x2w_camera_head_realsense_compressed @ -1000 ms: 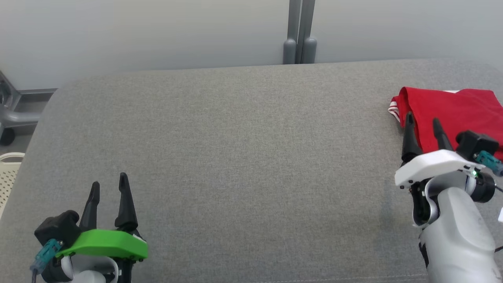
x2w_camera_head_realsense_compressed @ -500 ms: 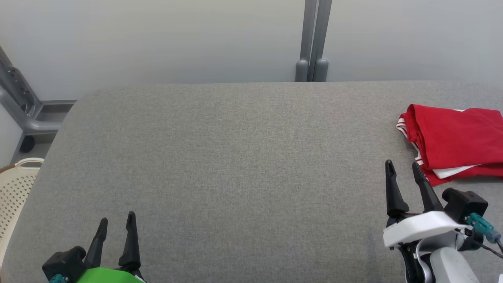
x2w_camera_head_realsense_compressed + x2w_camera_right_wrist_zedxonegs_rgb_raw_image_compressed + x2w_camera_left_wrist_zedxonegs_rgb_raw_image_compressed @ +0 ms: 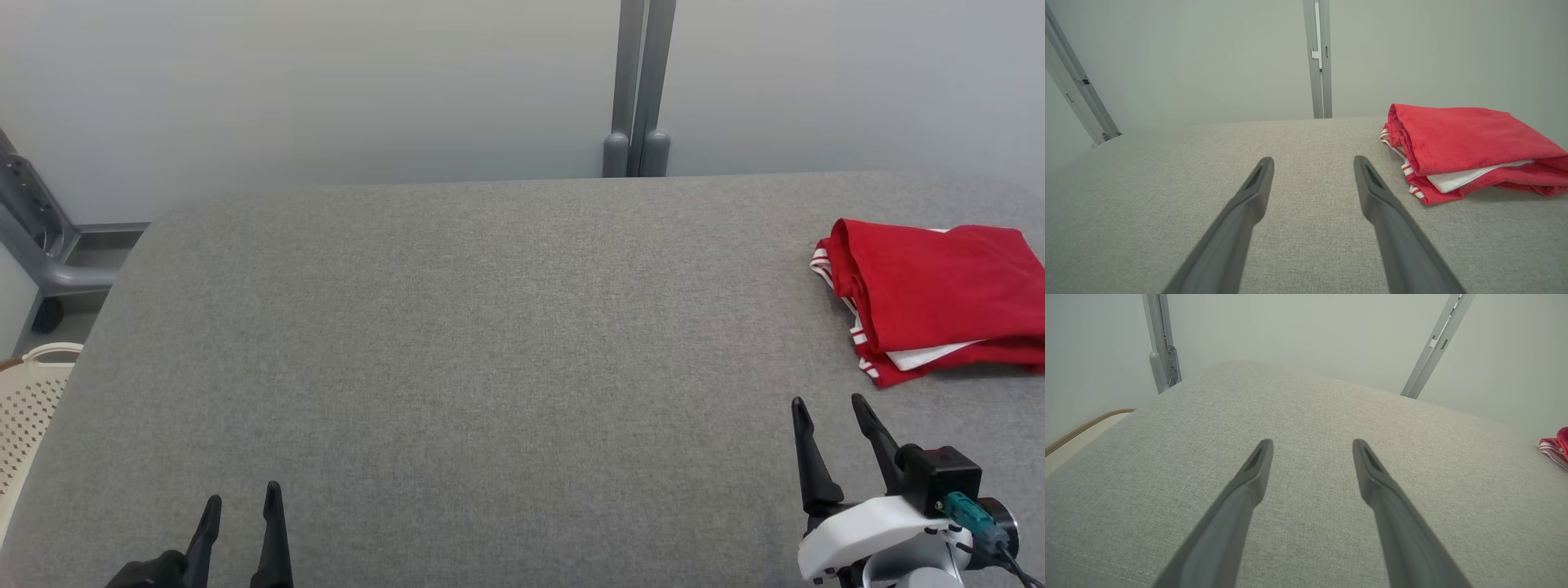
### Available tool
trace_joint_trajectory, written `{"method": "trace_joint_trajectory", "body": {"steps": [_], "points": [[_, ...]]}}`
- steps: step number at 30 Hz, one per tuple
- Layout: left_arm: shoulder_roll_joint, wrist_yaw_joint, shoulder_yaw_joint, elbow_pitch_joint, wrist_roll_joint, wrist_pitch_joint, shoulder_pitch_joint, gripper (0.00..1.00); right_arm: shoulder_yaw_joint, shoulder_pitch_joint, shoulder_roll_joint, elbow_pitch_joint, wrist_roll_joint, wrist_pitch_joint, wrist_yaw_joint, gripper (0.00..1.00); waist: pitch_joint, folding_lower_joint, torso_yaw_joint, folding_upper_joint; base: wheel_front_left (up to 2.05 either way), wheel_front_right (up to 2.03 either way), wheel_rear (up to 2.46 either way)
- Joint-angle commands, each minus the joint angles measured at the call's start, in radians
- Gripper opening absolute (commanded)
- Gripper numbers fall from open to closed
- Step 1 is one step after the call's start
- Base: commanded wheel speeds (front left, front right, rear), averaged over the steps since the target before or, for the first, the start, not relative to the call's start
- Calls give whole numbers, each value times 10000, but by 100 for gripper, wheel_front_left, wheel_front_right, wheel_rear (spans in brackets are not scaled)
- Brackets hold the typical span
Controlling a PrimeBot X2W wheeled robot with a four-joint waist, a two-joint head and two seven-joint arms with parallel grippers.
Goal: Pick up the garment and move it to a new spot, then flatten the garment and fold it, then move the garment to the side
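Observation:
The garment (image 3: 939, 290) is red with white stripes, folded into a neat stack at the right end of the grey padded table (image 3: 457, 343). It also lies at the right in the right wrist view, the garment (image 3: 1461, 143) beside and beyond my fingers. A small red edge of the garment (image 3: 1555, 447) peeks in at the right border of the left wrist view. My right gripper (image 3: 829, 402) stands open near the front right, short of the garment and apart from it. Low at the front left, my left gripper (image 3: 242, 494) is open and empty.
A cream perforated basket (image 3: 24, 392) stands off the table's left edge. Grey metal posts (image 3: 637, 90) rise behind the table against a pale wall. A slanted grey frame (image 3: 33, 220) sits at the back left.
Both grippers have drawn back toward the bottom of the head view. The right gripper has come away from the garment, which stays folded. The camera has shifted too.

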State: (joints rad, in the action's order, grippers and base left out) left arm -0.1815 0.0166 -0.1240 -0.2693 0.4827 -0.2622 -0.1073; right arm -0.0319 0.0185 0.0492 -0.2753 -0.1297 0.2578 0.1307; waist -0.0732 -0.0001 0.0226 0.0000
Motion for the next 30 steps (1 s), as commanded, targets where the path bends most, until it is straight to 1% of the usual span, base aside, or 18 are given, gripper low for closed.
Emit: {"method": "trace_joint_trajectory", "body": {"steps": [1,4,8,12,22,30], "points": [[14,28,112,23,-56,-30,-119,100,-31,-180,23,-85,-19,44,-2,100,6,1,-10,0,0,0,0],[32,74,131,18,-89,-30,-45,100,6,-221,26,-210,-128,60,-2,100,23,1,-15,0,0,0,0],[-92,156,93,-64,-135,-31,171,100,90,-194,25,-434,-269,74,-2,100,35,1,-25,0,0,0,0],[-109,179,68,-152,-96,-31,237,100,165,-83,28,-577,-205,80,-2,100,58,1,-83,0,0,0,0],[-121,255,23,-381,-3,-25,329,100,238,28,26,-686,-232,77,-2,100,117,1,-75,0,0,0,0],[-128,233,23,-429,66,-26,467,100,289,81,26,-634,-236,73,-2,100,373,1,5,0,0,0,0]]}}
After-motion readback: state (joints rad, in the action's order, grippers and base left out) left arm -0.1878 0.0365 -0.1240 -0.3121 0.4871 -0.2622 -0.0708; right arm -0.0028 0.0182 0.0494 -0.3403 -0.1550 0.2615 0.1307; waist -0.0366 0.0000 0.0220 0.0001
